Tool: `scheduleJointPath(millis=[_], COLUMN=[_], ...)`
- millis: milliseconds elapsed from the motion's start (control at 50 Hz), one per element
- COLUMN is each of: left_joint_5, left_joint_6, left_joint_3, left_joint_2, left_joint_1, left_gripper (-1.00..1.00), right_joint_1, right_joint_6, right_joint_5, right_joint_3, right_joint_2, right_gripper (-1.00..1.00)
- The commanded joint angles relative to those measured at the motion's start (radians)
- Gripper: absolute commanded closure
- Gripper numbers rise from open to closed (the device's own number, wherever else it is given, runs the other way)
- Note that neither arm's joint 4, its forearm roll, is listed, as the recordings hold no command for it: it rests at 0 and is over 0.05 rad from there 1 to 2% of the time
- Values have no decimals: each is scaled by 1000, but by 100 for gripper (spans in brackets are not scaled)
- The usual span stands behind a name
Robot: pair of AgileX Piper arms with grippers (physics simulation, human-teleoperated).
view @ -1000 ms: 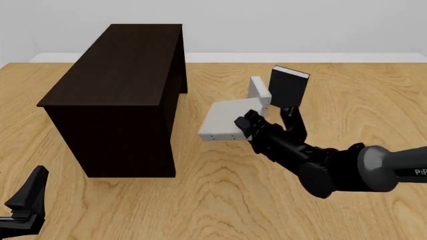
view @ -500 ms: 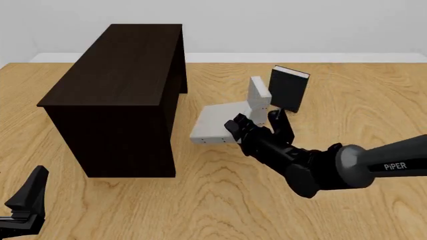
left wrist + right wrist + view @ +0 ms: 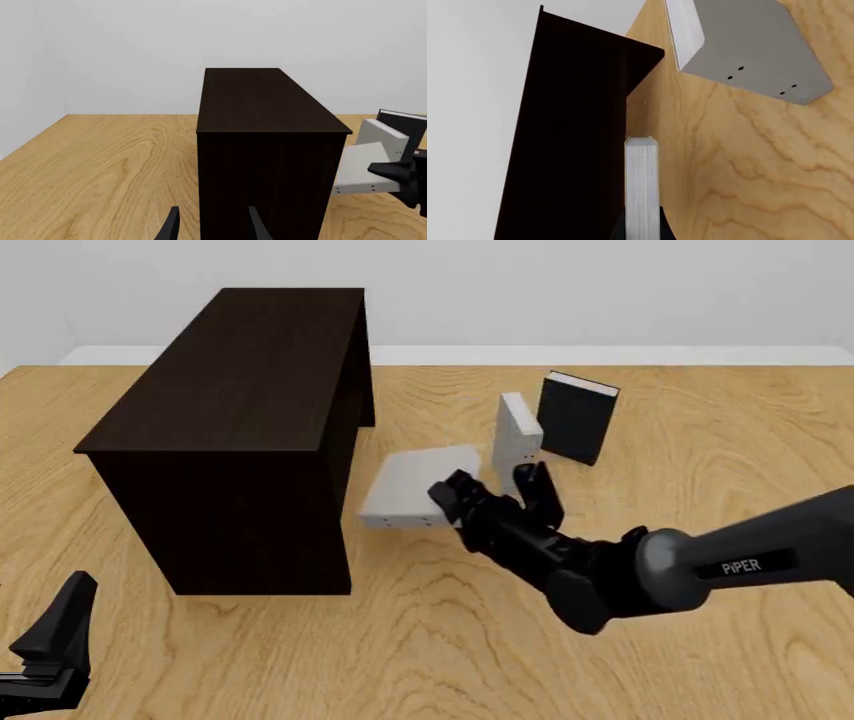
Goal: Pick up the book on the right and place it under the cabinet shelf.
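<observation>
The book [image 3: 411,488] is a thin light grey hardcover with white page edges. It is held roughly flat just above the table, with my right gripper [image 3: 483,496] shut on its right end. Its left edge is close to the right side of the cabinet shelf [image 3: 240,390], a big, very dark wooden box. In the right wrist view the book's page edge [image 3: 642,190] points along the cabinet [image 3: 574,140]. The left wrist view has the book [image 3: 363,170] to the right of the cabinet [image 3: 267,150]. My left gripper [image 3: 51,645] rests open near the front left, its fingers [image 3: 172,227] empty.
A second grey book [image 3: 515,433] stands upright just behind the held one; it also shows in the wrist views [image 3: 747,45] [image 3: 383,137]. A black-covered book [image 3: 578,418] stands further right. The wooden table [image 3: 441,660] stretches in front and a white wall rises behind.
My right gripper has carried the book leftwards, towards the cabinet's right side, and slightly nearer. The standing grey book and the black book stay put. The left arm has not moved.
</observation>
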Motion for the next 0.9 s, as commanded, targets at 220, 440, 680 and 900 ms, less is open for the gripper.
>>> scheduleJointPath(millis=[220, 440, 680, 900], left_joint_5=[0, 0, 0, 0], left_joint_6=[0, 0, 0, 0], left_joint_3=[0, 0, 0, 0], left_joint_2=[0, 0, 0, 0], left_joint_1=[0, 0, 0, 0], left_gripper=[-100, -100, -100, -100], right_joint_1=[29, 28, 37, 27], right_joint_6=[28, 32, 36, 35], right_joint_5=[-16, -26, -34, -26], right_joint_3=[-87, -116, -138, -174], right_joint_2=[79, 131, 173, 205], right_gripper=[100, 100, 100, 100])
